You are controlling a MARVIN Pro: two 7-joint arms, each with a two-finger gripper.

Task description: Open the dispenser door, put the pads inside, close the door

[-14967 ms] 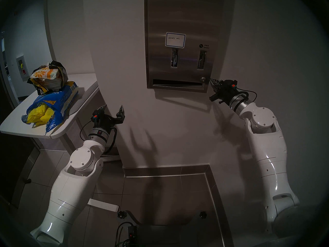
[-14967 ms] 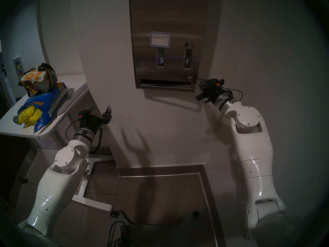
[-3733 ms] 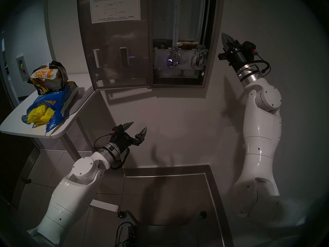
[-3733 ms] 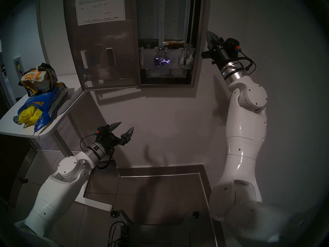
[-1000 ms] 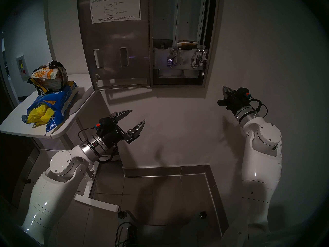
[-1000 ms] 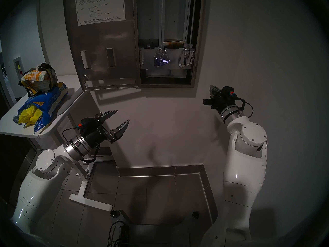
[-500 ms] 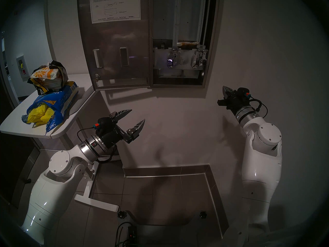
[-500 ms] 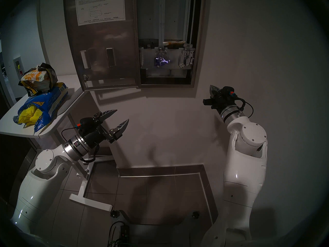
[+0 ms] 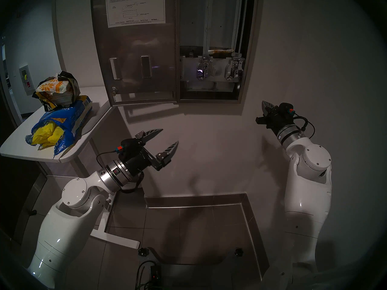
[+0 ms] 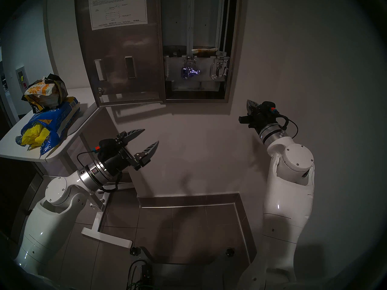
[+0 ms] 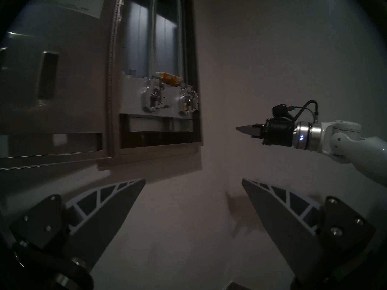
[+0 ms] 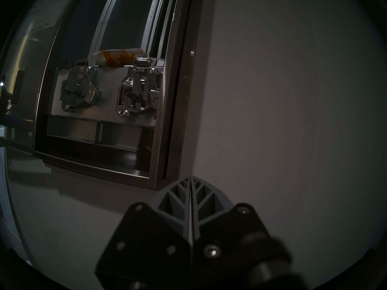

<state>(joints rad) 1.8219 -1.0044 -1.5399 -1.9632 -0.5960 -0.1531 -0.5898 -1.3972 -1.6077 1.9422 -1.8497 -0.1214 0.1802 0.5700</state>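
1. Head stereo left view showed the dispenser door (image 9: 134, 59) swung fully to the left, its inner side with the white instruction sheet (image 9: 136, 8) facing the camera.
2. The dispenser (image 9: 247, 53) on the wall stood uncovered, with two chrome lever mechanisms (image 9: 204, 71) side by side and vertical chutes above them.
3. One pad (image 9: 219, 51), white with orange, lay inside on top of the mechanism plate, between the two levers; the right wrist view showed it too (image 12: 119, 56).
4. The other pads (image 9: 53, 87) rested on the white table (image 9: 12, 151) at the left, a flowered pack on top of a torn blue bag (image 9: 69, 118) with yellow packets (image 9: 45, 135) coming out.
5. The left pincer (image 9: 168, 136) hung in front of the wall below the door, its two fingers wide apart and holding nothing.
6. The right pincer (image 9: 264, 105) was at the right of the dispenser, below its lower corner, near the wall, with its fingers pressed together and nothing between them.
7. Both pincers were well apart from the pads on the table.
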